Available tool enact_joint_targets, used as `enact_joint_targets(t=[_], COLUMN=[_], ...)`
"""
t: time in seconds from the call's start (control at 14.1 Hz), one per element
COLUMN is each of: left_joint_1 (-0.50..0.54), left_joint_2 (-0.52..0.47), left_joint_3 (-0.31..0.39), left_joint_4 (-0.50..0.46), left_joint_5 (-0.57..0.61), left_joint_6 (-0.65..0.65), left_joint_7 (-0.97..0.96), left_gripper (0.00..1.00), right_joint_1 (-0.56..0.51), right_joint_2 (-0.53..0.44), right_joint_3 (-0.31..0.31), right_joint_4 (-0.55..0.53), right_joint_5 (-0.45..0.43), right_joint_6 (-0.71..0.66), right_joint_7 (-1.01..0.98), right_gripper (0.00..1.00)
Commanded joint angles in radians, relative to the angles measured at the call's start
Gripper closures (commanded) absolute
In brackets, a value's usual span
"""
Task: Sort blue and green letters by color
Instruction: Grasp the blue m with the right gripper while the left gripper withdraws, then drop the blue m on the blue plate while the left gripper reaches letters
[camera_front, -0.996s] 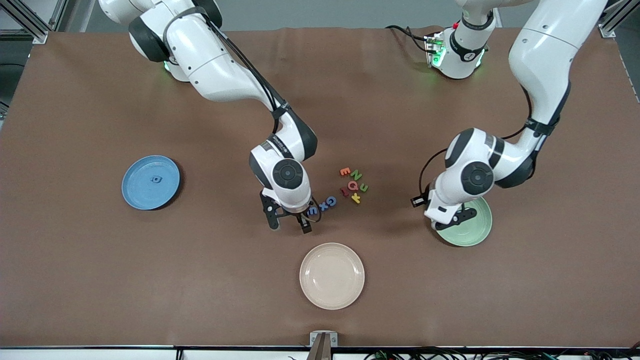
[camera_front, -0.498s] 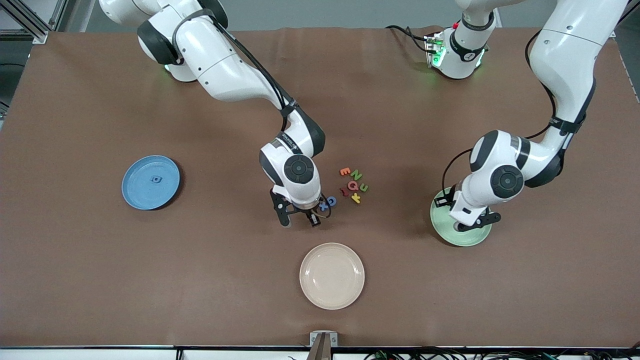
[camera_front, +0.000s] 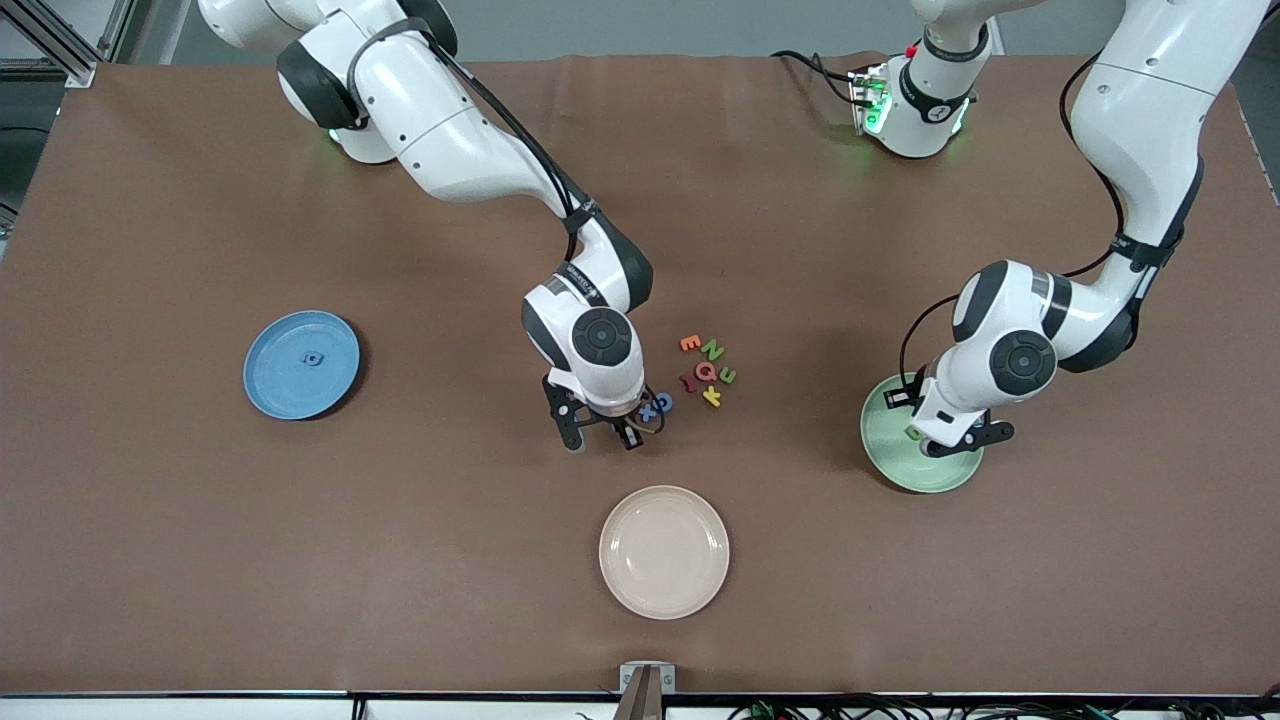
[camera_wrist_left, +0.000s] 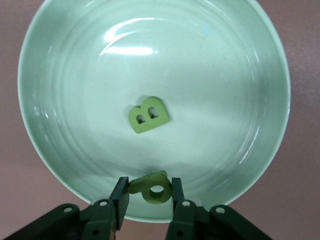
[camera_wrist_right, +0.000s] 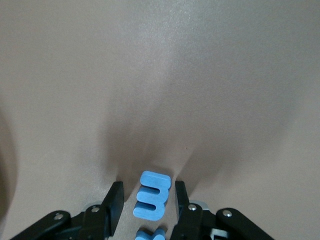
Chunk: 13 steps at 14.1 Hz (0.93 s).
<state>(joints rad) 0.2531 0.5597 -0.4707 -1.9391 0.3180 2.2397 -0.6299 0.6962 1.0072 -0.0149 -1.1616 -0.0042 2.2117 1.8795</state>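
My right gripper (camera_front: 600, 438) is down on the table beside the letter heap. Its jaws stand on either side of a blue letter E (camera_wrist_right: 151, 195) with a thin gap on each side, so it is open. Another blue letter (camera_wrist_right: 150, 234) lies just beside the E. Blue letters X (camera_front: 648, 408) and O (camera_front: 664, 402) show next to this gripper. My left gripper (camera_wrist_left: 149, 184) is shut on a green letter (camera_wrist_left: 152, 189) over the green plate (camera_wrist_left: 240, 75). A green letter B (camera_wrist_left: 148, 115) lies in that plate. Green N (camera_front: 712, 350) and a second green letter (camera_front: 728, 376) sit in the heap.
Orange (camera_front: 690, 343), pink (camera_front: 705, 373), red (camera_front: 688, 381) and yellow (camera_front: 712, 396) letters lie mixed in the heap. A blue plate (camera_front: 301, 364) sits toward the right arm's end. A beige plate (camera_front: 664, 551) lies nearer the front camera than the heap. The green plate (camera_front: 885, 440) sits toward the left arm's end.
The right gripper shifted toward the heap and narrowed its jaws around the blue E. The left arm carried its green letter farther over the green plate.
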Motion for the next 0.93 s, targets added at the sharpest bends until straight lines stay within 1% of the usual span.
enact_joint_targets(t=[0.0, 0.07, 0.14, 0.21, 0.28, 0.43, 0.5, 0.64, 0.71, 0.78, 0.85], left_joint_1=[0.017, 0.015, 0.017, 0.015, 0.017, 0.014, 0.008, 0.005, -0.002, -0.014, -0.028], left_joint_2=[-0.012, -0.012, -0.012, -0.014, -0.014, -0.020, -0.026, -0.026, -0.024, -0.024, -0.024], left_joint_3=[-0.016, -0.016, -0.016, -0.016, -0.016, -0.017, -0.022, -0.057, -0.065, -0.077, -0.089], left_joint_4=[-0.021, -0.021, -0.021, -0.020, -0.017, -0.012, -0.008, 0.002, 0.003, 0.009, 0.014], left_joint_5=[0.019, 0.019, 0.019, 0.019, 0.019, 0.019, 0.018, 0.016, 0.016, 0.016, 0.016], left_joint_6=[0.021, 0.023, 0.023, 0.023, 0.023, 0.023, 0.015, 0.012, 0.012, 0.012, 0.012], left_joint_7=[0.004, 0.007, 0.021, 0.033, 0.039, 0.036, 0.026, -0.002, -0.049, -0.118, -0.185], left_gripper=[0.68, 0.51, 0.44, 0.33, 0.24, 0.14, 0.10, 0.02, 0.01, 0.01, 0.01], right_joint_1=[0.011, 0.011, 0.011, 0.011, 0.006, -0.012, -0.030, -0.064, -0.079, -0.099, -0.119], right_joint_2=[0.014, 0.014, 0.014, 0.014, 0.013, -0.007, -0.030, -0.070, -0.094, -0.125, -0.172], right_joint_3=[-0.010, -0.010, -0.010, -0.010, -0.010, -0.010, -0.008, -0.008, -0.010, -0.008, -0.010], right_joint_4=[0.019, 0.019, 0.020, 0.019, 0.019, 0.020, 0.020, 0.019, 0.013, -0.021, -0.085], right_joint_5=[-0.008, -0.007, -0.008, -0.008, -0.008, 0.000, 0.007, 0.007, 0.007, 0.007, 0.007], right_joint_6=[-0.009, -0.010, -0.012, -0.014, -0.017, -0.076, -0.134, -0.272, -0.327, -0.358, -0.359], right_joint_7=[0.015, 0.012, 0.012, 0.010, 0.004, -0.083, -0.162, -0.314, -0.380, -0.445, -0.495], right_gripper=[0.59, 0.70, 0.84, 0.94, 1.00, 1.00, 1.00, 1.00, 1.00, 1.00, 1.00])
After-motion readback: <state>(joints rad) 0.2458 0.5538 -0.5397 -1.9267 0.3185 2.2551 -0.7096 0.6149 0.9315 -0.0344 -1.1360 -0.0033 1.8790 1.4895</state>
